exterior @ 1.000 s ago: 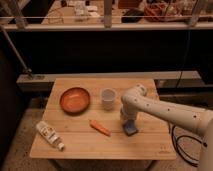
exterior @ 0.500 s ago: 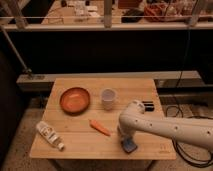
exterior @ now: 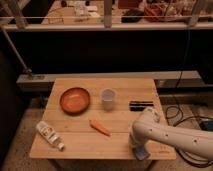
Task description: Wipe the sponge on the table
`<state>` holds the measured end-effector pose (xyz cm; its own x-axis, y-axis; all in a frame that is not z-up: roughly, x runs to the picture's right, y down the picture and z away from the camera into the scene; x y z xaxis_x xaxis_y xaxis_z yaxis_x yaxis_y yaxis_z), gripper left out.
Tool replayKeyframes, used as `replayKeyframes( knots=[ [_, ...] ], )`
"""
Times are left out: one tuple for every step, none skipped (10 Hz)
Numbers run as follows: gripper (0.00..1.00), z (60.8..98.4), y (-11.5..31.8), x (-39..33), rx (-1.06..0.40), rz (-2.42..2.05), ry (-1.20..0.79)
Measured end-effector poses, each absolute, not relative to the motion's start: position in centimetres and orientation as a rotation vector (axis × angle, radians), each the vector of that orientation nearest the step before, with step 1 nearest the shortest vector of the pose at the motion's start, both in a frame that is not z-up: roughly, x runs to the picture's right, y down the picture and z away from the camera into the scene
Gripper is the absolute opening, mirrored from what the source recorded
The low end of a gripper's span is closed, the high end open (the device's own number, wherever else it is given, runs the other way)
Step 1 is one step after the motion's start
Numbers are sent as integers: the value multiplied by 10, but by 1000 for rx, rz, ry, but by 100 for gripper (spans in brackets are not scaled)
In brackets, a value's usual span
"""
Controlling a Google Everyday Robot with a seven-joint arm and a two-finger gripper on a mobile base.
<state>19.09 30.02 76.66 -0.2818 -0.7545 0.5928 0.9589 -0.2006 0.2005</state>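
1. The light wooden butcher-block desk (exterior: 80,142) holds a brown round bowl (exterior: 75,100), a white cup (exterior: 108,97), a black rectangular bar (exterior: 141,105), an orange carrot-like piece (exterior: 100,128) and a white bottle (exterior: 49,135). None of these has shifted in the last second.
2. The white robot arm (exterior: 172,136) has swept from the desk's right middle toward its front edge.
3. The gripper (exterior: 138,147) is now at the front-right edge, directly above the small blue rectangular sponge (exterior: 142,154). It is clamped on the sponge.
4. The sponge has travelled across the planks with the gripper and lies at the very front edge. I judge this to be a wiping stroke with little desk left ahead.
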Motion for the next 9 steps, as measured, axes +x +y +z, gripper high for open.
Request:
replayKeyframes(
  knots=[
    [0, 770, 297, 212, -448, -1731, -630],
    [0, 776, 291, 230, -469, -1690, -623],
    [0, 787, 281, 246, -503, -1640, -624],
    [0, 797, 268, 253, -522, -1606, -622],
    [0, 807, 256, 257, -536, -1585, -620],
    [0, 817, 244, 256, -543, -1577, -618],
    [0, 827, 229, 248, -538, -1581, -616],
    [0, 830, 222, 239, -534, -1586, -617],
    [0, 831, 216, 222, -526, -1595, -619]
  ],
)
